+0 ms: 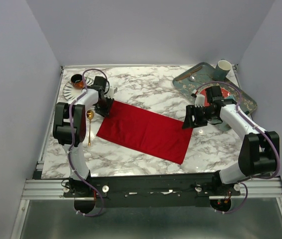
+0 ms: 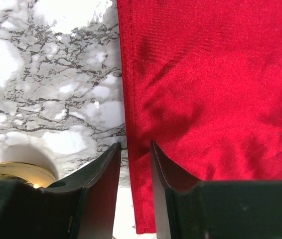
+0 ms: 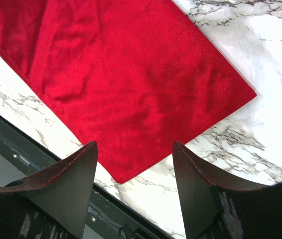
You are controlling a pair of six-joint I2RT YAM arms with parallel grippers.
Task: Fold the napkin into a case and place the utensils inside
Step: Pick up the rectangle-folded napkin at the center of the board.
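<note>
The red napkin (image 1: pixel 146 130) lies flat on the marble table as a long rectangle, slanting from far left to near right. My left gripper (image 1: pixel 105 107) is low at its far-left corner. Its jaws (image 2: pixel 135 144) stand narrowly apart astride the napkin's (image 2: pixel 206 89) hemmed edge, and the cloth there lies flat. My right gripper (image 1: pixel 188 119) hovers open by the napkin's right end, with the far-right corner of the napkin (image 3: pixel 121 74) below its fingers (image 3: pixel 133 144). A gold spoon (image 1: pixel 89 124) lies left of the napkin, its bowl (image 2: pixel 16 173) beside my left finger. I cannot make out the fork.
A white plate with a dark cup (image 1: pixel 76 84) stands at the far left corner. A green tray (image 1: pixel 191 79) at the far right holds a red patterned plate (image 1: pixel 223 93) and a pale cup (image 1: pixel 223 69). The table's front rail (image 3: pixel 31 149) runs just below the napkin's corner.
</note>
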